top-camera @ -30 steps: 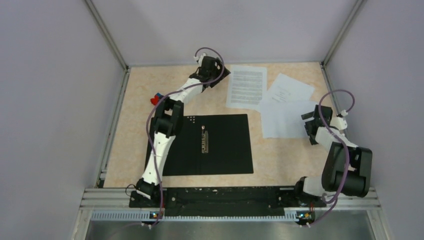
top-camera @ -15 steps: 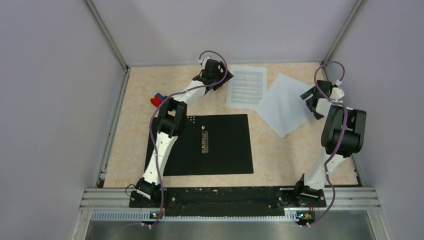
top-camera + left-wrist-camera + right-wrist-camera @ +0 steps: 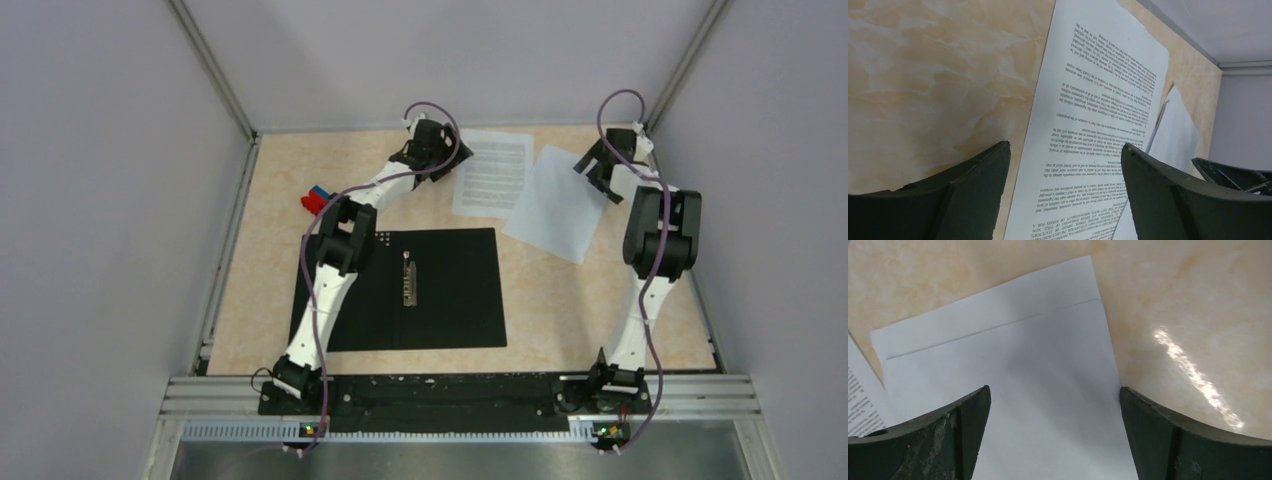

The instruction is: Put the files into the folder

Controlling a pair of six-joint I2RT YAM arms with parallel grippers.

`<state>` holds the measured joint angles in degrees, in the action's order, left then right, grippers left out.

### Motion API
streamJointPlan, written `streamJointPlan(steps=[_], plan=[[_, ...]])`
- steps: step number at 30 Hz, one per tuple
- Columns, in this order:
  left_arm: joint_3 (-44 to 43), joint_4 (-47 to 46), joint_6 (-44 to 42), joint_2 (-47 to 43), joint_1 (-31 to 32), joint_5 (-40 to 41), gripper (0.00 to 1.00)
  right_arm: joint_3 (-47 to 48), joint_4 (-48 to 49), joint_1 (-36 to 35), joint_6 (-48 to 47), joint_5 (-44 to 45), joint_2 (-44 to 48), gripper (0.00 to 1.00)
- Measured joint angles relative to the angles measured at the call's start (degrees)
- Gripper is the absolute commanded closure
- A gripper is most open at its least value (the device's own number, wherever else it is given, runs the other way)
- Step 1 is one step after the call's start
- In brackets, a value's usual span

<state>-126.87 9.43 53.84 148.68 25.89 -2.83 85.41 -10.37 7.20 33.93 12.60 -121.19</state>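
The folder lies open, black inside up, with its metal clip at mid-table. The printed sheet lies at the back, and two nearly blank sheets overlap to its right. My left gripper is open and empty at the printed sheet's left edge. In the left wrist view the gripper straddles the edge of the printed sheet. My right gripper is open at the blank sheets' far right corner. In the right wrist view the gripper is low over the blank sheets.
A small red-and-blue block sits on the table behind the folder's back left corner. Grey walls and metal rails close in the table at the back and on both sides. The right arm stands stretched along the right side.
My right arm swung from the middle right up to the back right. The two blank sheets slid together and toward the printed sheet. My left gripper shifted slightly right.
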Motion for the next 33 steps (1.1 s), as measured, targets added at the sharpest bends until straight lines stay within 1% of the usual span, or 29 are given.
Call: streamJointPlan(steps=[2,8,15,19,24,30,33], plan=[[0.00,0.02,0.00,0.00,0.22,-0.52,0.14,3.34,-1.27,-1.14,-0.61,-1.53,-1.95,0.01],[0.00,0.17,0.02,0.00,1.49,-2.25,0.14,9.57,-3.87,-3.30,-1.97,-5.38,-5.40,0.01],[-0.57,0.20,0.48,0.55,4.48,-3.98,0.14,13.22,-5.99,-3.67,-2.45,-9.53,-7.23,0.01],[-2.67,0.13,0.83,1.95,6.60,-5.14,0.15,14.08,-6.91,-3.67,-2.47,-10.75,-7.52,0.01],[-2.91,0.44,0.66,2.08,7.82,-5.62,0.14,14.16,-7.34,-3.67,-2.86,-10.97,-7.50,0.01],[-2.84,2.23,-1.64,0.87,6.40,-4.96,0.14,13.68,-11.15,-3.32,-3.04,-10.03,-6.14,0.01],[-2.69,3.93,-3.74,-1.29,4.81,-3.78,0.14,10.69,-12.35,-2.89,-3.34,-9.79,-3.41,0.01]])
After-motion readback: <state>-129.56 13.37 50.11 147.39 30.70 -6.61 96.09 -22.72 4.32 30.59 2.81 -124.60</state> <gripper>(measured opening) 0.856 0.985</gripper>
